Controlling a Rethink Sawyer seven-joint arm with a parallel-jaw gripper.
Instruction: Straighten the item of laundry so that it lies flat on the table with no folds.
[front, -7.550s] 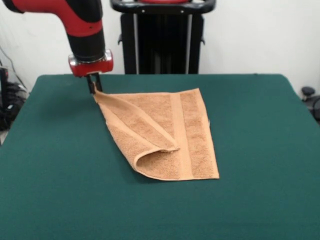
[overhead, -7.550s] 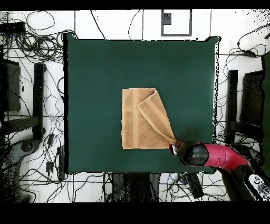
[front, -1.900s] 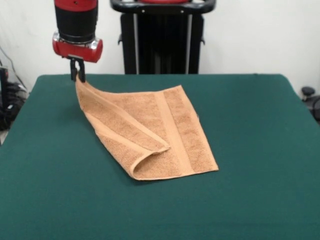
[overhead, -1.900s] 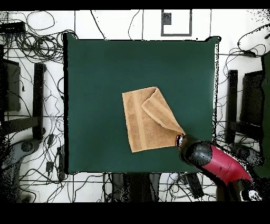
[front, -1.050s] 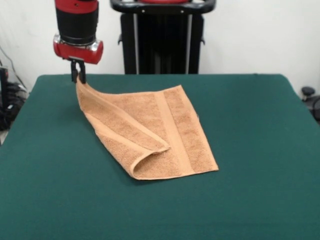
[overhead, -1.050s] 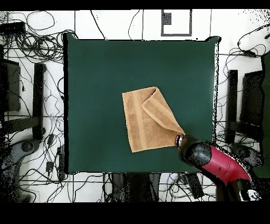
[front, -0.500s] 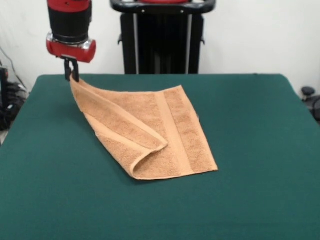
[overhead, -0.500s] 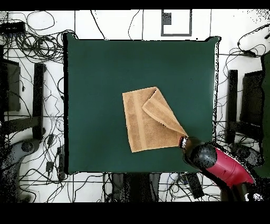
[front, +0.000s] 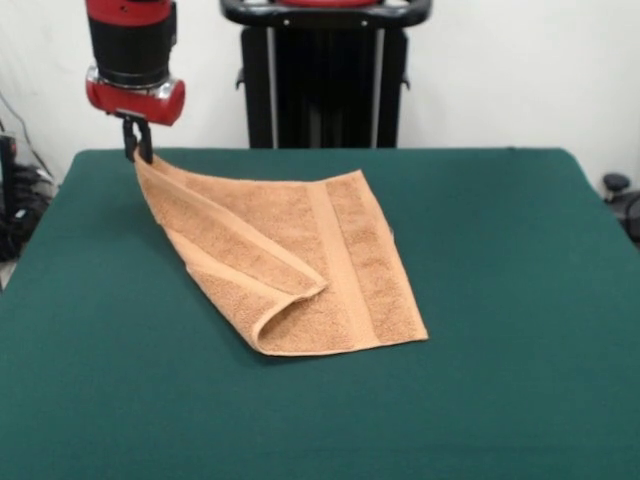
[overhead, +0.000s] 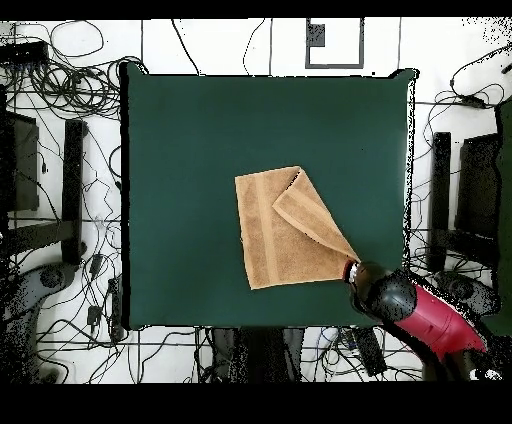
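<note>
the end effector (front: 137, 150) hangs from the red and black arm (front: 132, 50) and pinches one corner of the towel (front: 290, 262), holding that corner lifted off the tabletop (front: 500, 300). in the front view this grip sits toward 10 o'clock from the middle of the tabletop, close to its far left corner. in the overhead view the end effector (overhead: 351, 270) is toward 4 o'clock from the tabletop's middle, near the edge at the bottom of that view, with the arm (overhead: 425, 315) running off toward 4 o'clock.

from the held corner the towel slopes down to the cloth lying on the tabletop. the raised part forms a long triangular flap folded over the lower layer, with a rounded fold open toward 6 o'clock in the front view. one flat woven band (front: 350, 260) runs across the lower layer beside the flap. the rest of the towel (overhead: 275, 232) lies flat, just right of the middle of the tabletop (overhead: 180, 150) in the overhead view, well clear of every edge.
</note>
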